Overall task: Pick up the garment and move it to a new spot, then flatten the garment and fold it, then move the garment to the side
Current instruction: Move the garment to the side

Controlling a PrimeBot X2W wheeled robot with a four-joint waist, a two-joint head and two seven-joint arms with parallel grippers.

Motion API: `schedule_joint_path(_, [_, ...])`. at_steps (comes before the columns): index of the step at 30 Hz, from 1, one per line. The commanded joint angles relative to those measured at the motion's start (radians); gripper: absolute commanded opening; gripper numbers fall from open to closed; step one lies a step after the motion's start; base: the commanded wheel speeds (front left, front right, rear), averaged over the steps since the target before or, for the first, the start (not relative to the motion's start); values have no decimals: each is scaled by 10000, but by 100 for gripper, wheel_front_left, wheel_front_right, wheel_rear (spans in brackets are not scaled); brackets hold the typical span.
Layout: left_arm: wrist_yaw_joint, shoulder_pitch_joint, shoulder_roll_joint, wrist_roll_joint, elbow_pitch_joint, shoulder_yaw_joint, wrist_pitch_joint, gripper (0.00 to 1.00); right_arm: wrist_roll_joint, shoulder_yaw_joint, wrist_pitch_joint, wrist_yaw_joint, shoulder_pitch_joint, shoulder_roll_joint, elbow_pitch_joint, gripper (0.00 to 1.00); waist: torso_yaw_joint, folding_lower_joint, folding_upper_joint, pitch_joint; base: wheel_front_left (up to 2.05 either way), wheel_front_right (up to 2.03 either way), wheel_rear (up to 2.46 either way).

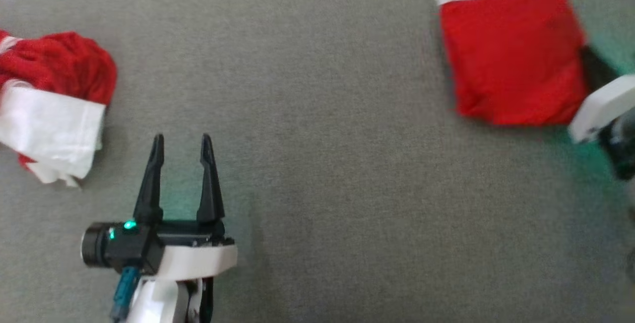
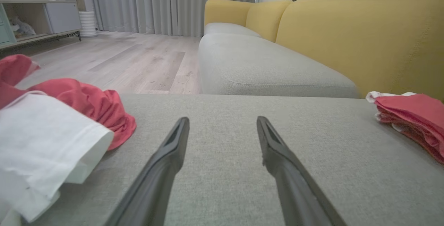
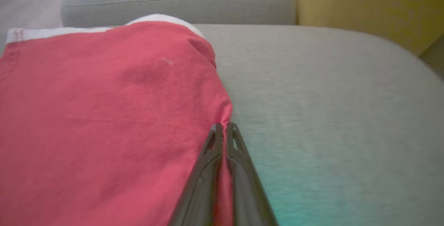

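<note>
So the right gripper [image 3: 223, 126] is pinched tight on the right-hand edge of the folded red garment [image 3: 104, 115]. In the right wrist view you can see a sliver of red cloth caught between the two dark fingers, and the fabric puckers a bit right at the tips. The garment itself lies flat-ish with a white band along its far edge, over on the right side of the grey cushion [image 1: 322, 164].

The left gripper [image 1: 182, 139] has its jaws spread wide with nothing in them, over bare cushion at the lower left. Just to its left sits a crumpled red-and-white garment [image 1: 54, 99], near the fingers but not touching them, and well apart from the folded one.

Further out in the left wrist view there's a yellow sofa [image 2: 347, 35], a wood floor [image 2: 121, 59] and grey curtains [image 2: 166, 3].
</note>
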Motion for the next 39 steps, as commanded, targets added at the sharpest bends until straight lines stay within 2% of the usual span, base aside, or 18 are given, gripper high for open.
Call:
schedule_joint_path(1, [-65, -329, -7, -14, -359, 296, -51, 100, -160, 72, 43, -7, -269, -500, -334, 0, -311, 0, 0, 417, 0, 0, 0])
schedule_joint_path(7, [-202, -949, -7, 98, -537, 190, -51, 100, -1067, -608, 225, -7, -787, -2522, -436, 0, -481, 0, 0, 1323, 0, 0, 0])
schedule_joint_path(13, [-407, -1514, -7, 84, -572, 4, -51, 100, -2427, -2138, -213, -7, -1135, -3817, -210, 0, -366, 0, 0, 2029, 0, 0, 0])
schedule_joint_path(14, [-437, -1583, -7, 79, -563, -12, -51, 100, -2723, -2485, -324, -7, -1175, -3867, -172, 44, -348, 0, 0, 2102, 0, 0, 0])
schedule_joint_path(15, [-461, -1642, -7, 70, -550, -25, -51, 100, -3049, -2823, -427, -7, -1192, -3867, -145, 100, -330, 0, 0, 2151, 0, 0, 0])
schedule_joint_path(16, [-461, -1642, -7, 70, -550, -25, -51, 100, -3049, -2823, -427, -7, -1192, -3867, -145, 100, -330, 0, 0, 2151, 0, 0, 0])
schedule_joint_path(18, [-491, -1736, -7, 47, -514, -74, -51, 100, -3758, -3520, -731, -7, -1180, -3759, -179, 100, -279, 0, 0, 2197, 0, 0, 0])
schedule_joint_path(22, [-521, -1778, -7, -48, -396, -134, -51, 100, -5490, -5112, -1480, -7, -947, -3076, -557, 100, -131, 0, 0, 1920, 0, 0, 0])
schedule_joint_path(25, [-501, -1597, -7, -98, -284, -120, -51, 100, -6355, -5846, -1912, -7, -589, -1762, -1071, 100, -65, 0, 0, 1397, 0, 0, 0])
schedule_joint_path(28, [-447, -1313, -7, -145, -173, -113, -51, 100, -6460, -5649, -2287, -7, -72, -187, -1559, 100, 23, 0, 0, 648, 0, 0, 0])
schedule_joint_path(31, [-338, -970, -7, -193, -92, -75, -51, 100, -5992, -4549, -2525, -7, 755, 961, -1923, 100, 145, 0, 0, -129, 0, 0, 0])
schedule_joint_path(34, [-181, -633, -7, -205, -56, 14, -51, 100, -5035, -3306, -2608, -7, 1640, 1771, -2278, 100, 293, 0, 0, -904, 0, 0, 0])
schedule_joint_path(39, [98, 69, -7, -81, 177, 253, -51, 100, -2577, -1044, -2621, -7, 3647, 2611, -4064, 100, 664, 0, 0, -2462, 0, 0, 0])
